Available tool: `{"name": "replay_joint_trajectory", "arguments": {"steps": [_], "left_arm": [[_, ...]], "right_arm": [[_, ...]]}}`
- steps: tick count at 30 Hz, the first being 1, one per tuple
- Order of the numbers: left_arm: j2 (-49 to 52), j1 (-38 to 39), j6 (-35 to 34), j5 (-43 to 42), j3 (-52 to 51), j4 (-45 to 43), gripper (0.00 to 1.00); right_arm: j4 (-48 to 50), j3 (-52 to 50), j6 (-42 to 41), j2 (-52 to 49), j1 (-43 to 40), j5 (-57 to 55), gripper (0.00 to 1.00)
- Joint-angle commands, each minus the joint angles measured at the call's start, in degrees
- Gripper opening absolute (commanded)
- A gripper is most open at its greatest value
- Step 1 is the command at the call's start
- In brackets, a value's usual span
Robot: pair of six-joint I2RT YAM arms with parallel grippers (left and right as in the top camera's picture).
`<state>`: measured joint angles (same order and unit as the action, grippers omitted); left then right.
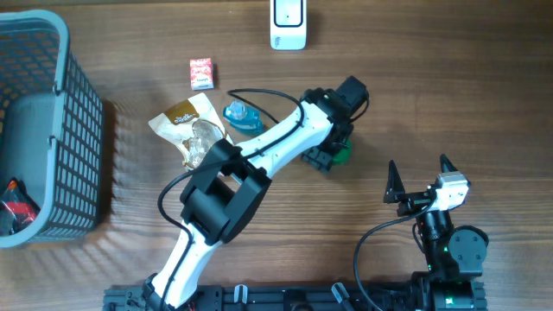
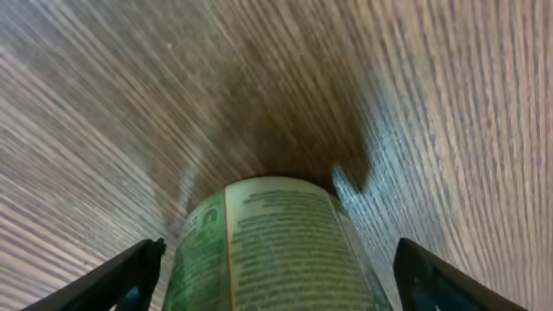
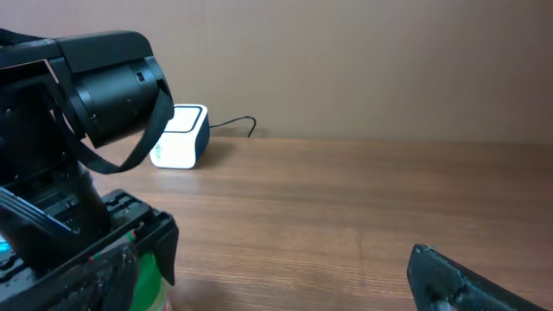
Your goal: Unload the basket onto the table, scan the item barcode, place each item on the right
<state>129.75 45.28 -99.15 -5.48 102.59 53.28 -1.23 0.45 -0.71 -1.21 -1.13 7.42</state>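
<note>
A green cylindrical item (image 1: 342,155) with a printed label stands on the wooden table right of centre. In the left wrist view the item (image 2: 276,250) stands upright between my left gripper's black fingers (image 2: 130,272), with a gap on each side. My left gripper (image 1: 333,157) is open around it. The white scanner (image 1: 288,24) stands at the table's far edge and shows as a white box (image 3: 180,149) in the right wrist view. My right gripper (image 1: 418,166) is open and empty at the lower right, apart from the item. No barcode shows.
A grey basket (image 1: 82,130) stands at the left with something red inside. A small red box (image 1: 201,73), a brown snack bag (image 1: 184,119) and a blue bottle (image 1: 244,117) lie left of the item, under the left arm (image 1: 259,155).
</note>
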Motion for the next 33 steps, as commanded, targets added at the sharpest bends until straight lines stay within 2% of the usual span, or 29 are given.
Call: {"name": "replay_joint_trajectory", "arguments": {"steps": [1,5,6,10,13,15,19,20,22,24,25,27,28,29,31,32,33], "left_arm": [[0.50,-0.11,-1.36,1.14,-0.26,-0.90,1.00],[0.50,-0.17,10.36,3.80,-0.26,-4.50,1.00],[0.50,-0.66,15.13,4.37,-0.26,-4.98,1.00],[0.46,-2.95,23.56,6.51,0.09,-5.11,1.00],[-0.04,-5.38,33.73,9.66,4.15,-4.66,1.00],[-2.12,-6.62,43.10,10.14,9.60,-3.54,1.00],[-9.14,-7.06,57.88,16.96,23.10,7.13,1.00],[-11.28,-7.23,60.28,20.52,25.97,10.93,1.00],[-17.90,-9.73,60.33,31.32,30.86,20.90,1.00],[-25.64,-16.11,59.69,32.00,32.63,26.53,1.00],[-30.42,-22.05,59.56,31.98,32.65,27.98,1.00],[-37.03,-36.41,57.94,30.95,32.65,31.04,1.00],[-39.54,-49.46,58.01,26.67,32.65,34.73,1.00],[-39.89,-57.11,58.77,23.56,32.65,36.79,1.00],[-39.28,-68.17,66.20,18.45,32.28,39.17,1.00],[-38.34,-74.47,76.76,13.31,30.97,39.15,1.00],[-37.97,-77.13,83.43,9.90,29.94,39.12,1.00]], "right_arm": [[0.28,0.52,0.66,0.31,-0.07,-0.37,1.00],[0.28,0.52,0.68,0.31,-0.07,-0.37,1.00],[0.28,0.52,0.68,0.31,-0.07,-0.37,1.00],[0.28,0.52,0.68,0.31,-0.07,-0.37,1.00],[0.28,0.52,0.70,0.31,-0.07,-0.37,1.00],[0.28,0.52,0.68,0.31,-0.07,-0.37,1.00],[0.31,0.52,0.68,0.31,-0.07,-0.37,1.00],[0.28,0.52,0.68,0.31,-0.07,-0.37,1.00],[0.28,0.52,0.70,0.31,-0.07,-0.35,1.00],[0.28,0.52,0.68,0.31,-0.07,-0.37,1.00],[0.28,0.52,0.70,0.31,-0.07,-0.37,1.00],[0.28,0.52,0.68,0.31,-0.07,-0.37,1.00],[0.28,0.52,0.68,0.31,-0.07,-0.37,1.00],[0.28,0.52,0.66,0.31,-0.07,-0.37,1.00],[0.28,0.52,0.68,0.31,-0.07,-0.37,1.00],[0.28,0.52,0.68,0.31,-0.07,-0.37,1.00],[0.28,0.52,0.66,0.31,-0.07,-0.35,1.00]]}}
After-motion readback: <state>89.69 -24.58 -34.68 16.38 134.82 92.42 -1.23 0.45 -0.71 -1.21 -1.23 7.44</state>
